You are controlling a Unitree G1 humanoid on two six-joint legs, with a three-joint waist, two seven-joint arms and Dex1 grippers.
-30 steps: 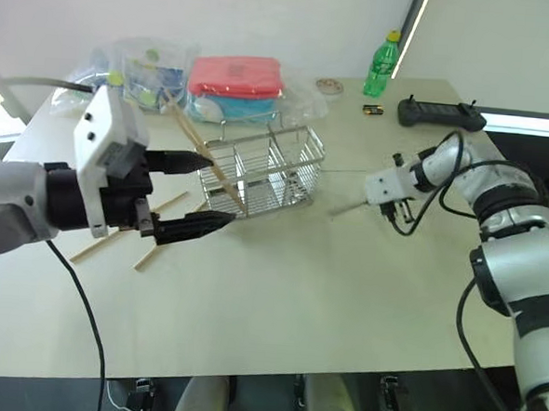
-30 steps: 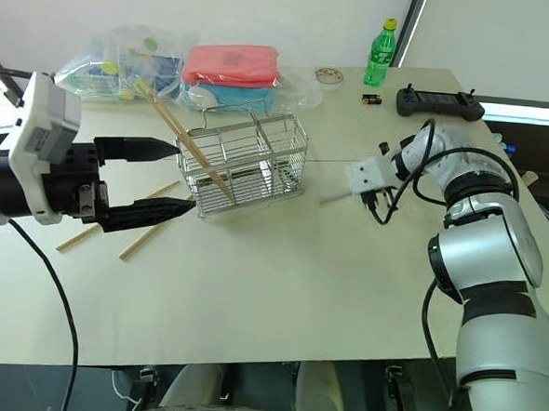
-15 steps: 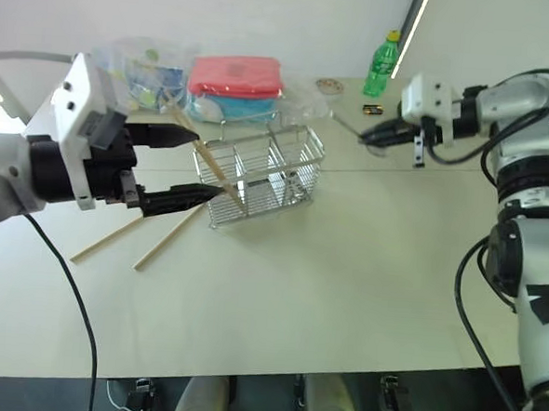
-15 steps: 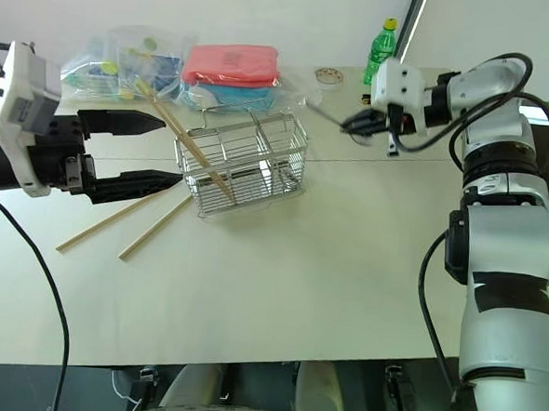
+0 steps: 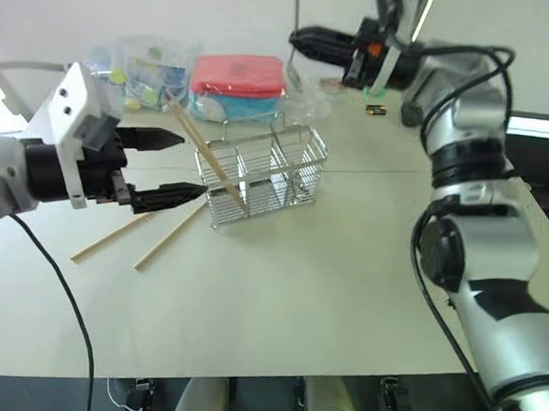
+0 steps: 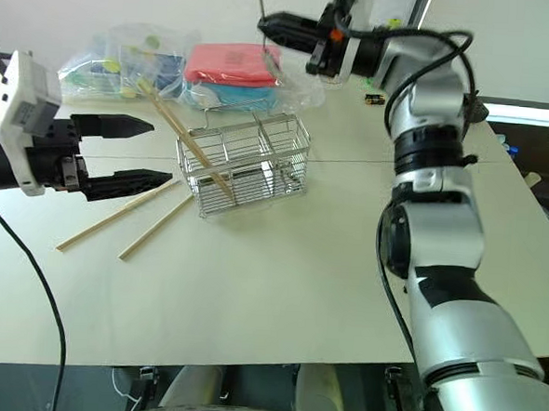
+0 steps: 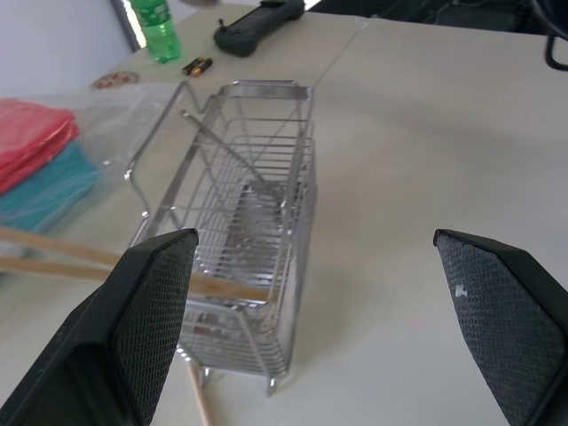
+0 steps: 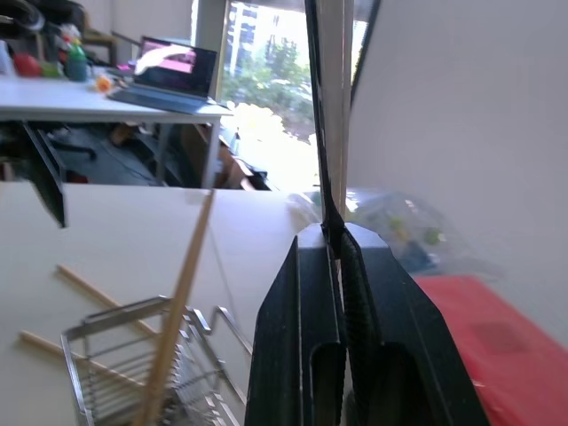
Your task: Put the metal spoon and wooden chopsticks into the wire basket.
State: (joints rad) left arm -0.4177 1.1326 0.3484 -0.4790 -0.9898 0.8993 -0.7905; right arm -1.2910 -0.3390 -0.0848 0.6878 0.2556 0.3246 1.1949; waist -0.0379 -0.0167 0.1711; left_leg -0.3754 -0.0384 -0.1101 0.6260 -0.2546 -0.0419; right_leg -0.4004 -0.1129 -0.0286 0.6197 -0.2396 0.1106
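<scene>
We see a pale cream table (image 5: pixel 327 265) set against a white wall, with a window and a desk carrying a laptop visible past it in the right wrist view. The wire basket (image 5: pixel 262 172) stands near the table's middle, with 2 wooden chopsticks (image 5: pixel 203 150) leaning tilted inside it, their tops sticking out over the rim toward a clear bag (image 5: pixel 148 67) of small items. 2 more chopsticks (image 5: pixel 137 234) lie flat on the table just beside the basket.

Our left gripper (image 5: pixel 170 166) hovers beside the basket, its fingers spread wide and holding nothing. Our right gripper (image 5: pixel 299 37) is raised above the back of the table, pointing left, its fingers pressed shut on the thin handle of the metal spoon (image 5: pixel 295 39), which hangs roughly upright above the basket area.

Behind the basket sit folded red and blue cloths in clear plastic, a green bottle (image 6: pixel 390 24), a roll of tape (image 7: pixel 114 80), a battery (image 5: pixel 375 108) and a black controller (image 7: pixel 262 16).
</scene>
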